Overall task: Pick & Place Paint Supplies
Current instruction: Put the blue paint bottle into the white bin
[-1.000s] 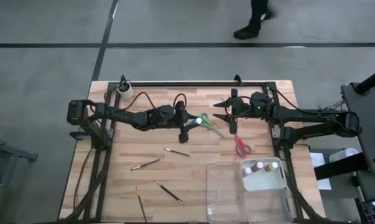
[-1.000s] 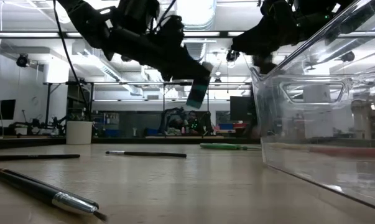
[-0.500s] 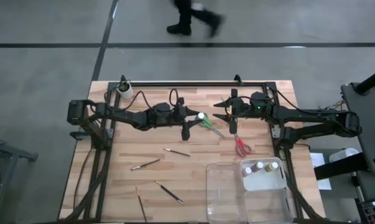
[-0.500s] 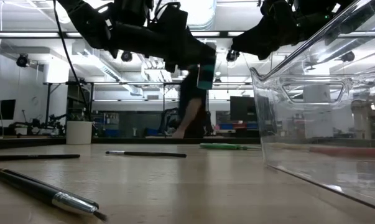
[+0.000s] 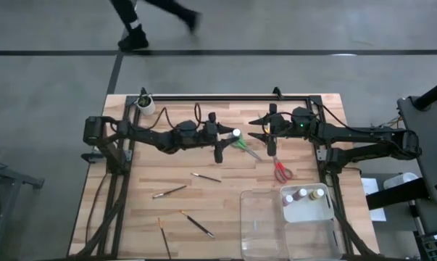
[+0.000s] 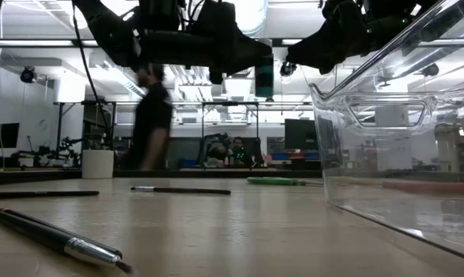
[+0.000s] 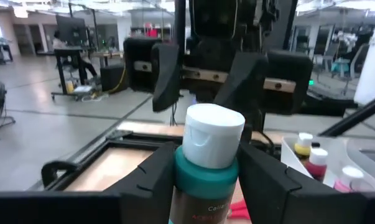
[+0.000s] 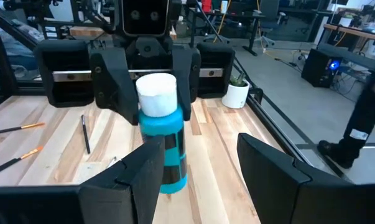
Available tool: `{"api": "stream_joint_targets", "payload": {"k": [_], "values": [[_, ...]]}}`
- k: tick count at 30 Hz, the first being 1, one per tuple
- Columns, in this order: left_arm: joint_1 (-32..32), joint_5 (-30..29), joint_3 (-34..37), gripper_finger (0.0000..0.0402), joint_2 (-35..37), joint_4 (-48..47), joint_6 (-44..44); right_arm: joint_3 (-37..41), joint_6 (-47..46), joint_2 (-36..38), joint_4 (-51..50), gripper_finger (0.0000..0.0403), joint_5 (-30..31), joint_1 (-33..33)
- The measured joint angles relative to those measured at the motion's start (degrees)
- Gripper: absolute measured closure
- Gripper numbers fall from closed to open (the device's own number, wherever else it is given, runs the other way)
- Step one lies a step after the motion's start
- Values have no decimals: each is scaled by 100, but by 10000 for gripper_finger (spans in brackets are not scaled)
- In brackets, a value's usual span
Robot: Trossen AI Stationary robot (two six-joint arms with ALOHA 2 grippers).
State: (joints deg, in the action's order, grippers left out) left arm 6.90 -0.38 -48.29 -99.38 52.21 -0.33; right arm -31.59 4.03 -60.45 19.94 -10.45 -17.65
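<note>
high: overhead | low: tabletop level | wrists: facing, share teal bottle (image 7: 207,163)

Between left gripper (image 5: 226,135), clamped on teal bottle (image 5: 235,134), and right gripper (image 5: 256,135), jaws apart: only a narrow gap, green scissors (image 5: 245,145) lying under it. Just beside right gripper, on the tray side: red scissors (image 5: 281,171). Clear tray (image 5: 260,230): near compartment bare; the far one crowded by three bottles (image 5: 303,194) along one wall. Left half of table (image 5: 131,217): open wood, broken only by thin brushes (image 5: 172,191) lying flat, well apart. Far left corner: white cup (image 5: 146,106).
</note>
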Motion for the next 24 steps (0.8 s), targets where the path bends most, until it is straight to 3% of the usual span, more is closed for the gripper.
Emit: {"api": "stream_joint_targets", "payload": {"k": [5, 14, 24], "values": [[-7, 2, 0, 251, -571, 651, -69, 0, 0, 0, 0, 202, -1, 0], [-11, 1, -134, 250, -1799, 1972, -1173, 0, 0, 0, 0, 202, 0, -2], [-87, 0, -579, 239, -2578, 1977, -972, 0, 0, 0, 0, 202, 1, -2]]}}
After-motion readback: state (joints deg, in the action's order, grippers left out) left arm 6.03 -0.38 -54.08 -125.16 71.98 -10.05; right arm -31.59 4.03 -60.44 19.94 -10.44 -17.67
